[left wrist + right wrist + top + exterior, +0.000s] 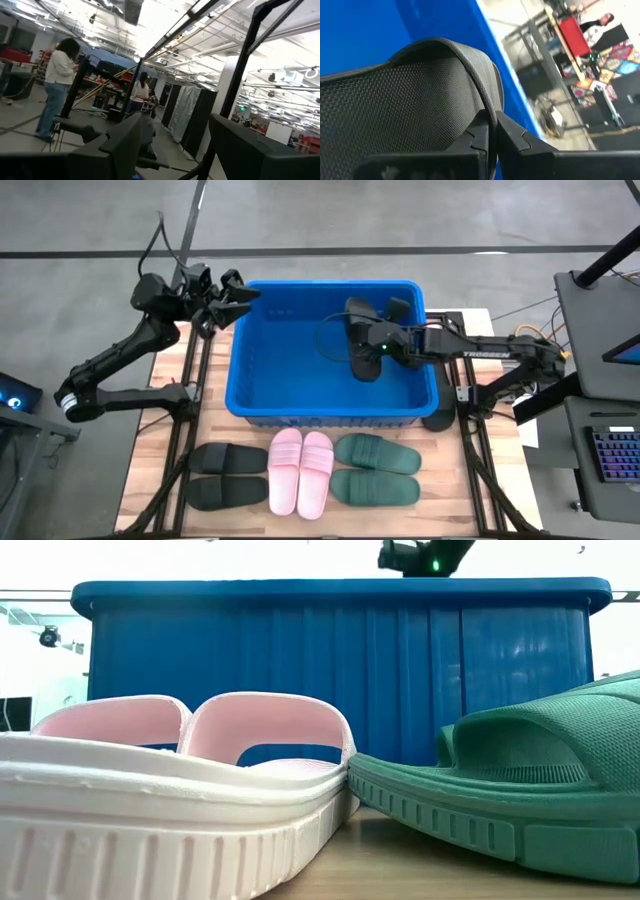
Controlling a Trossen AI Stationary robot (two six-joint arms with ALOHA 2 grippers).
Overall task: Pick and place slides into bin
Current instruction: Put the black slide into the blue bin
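The blue bin (240,385) stands in the middle of the table. My right gripper (370,340) reaches in over its right wall and is shut on a black slide (360,345) inside the bin, right of the middle. On the table in front of the bin, soles down, lie a black pair (226,475), a light pink pair (300,470) and a dark green pair (376,470). My left gripper (238,290) is open and empty by the bin's far left corner. My right gripper pinches the edge of the black slide's wide mesh strap (487,107) between its two fingers (480,137). The slide is over the inside of the bin. I cannot tell whether it touches the bin's floor.
A dark shape (400,308) shows by the bin's far right wall; what it is cannot be told. The low view is filled by a pink slide (170,790), a green slide (520,790) and the bin's near wall (340,670). People stand far off in the room (57,85).
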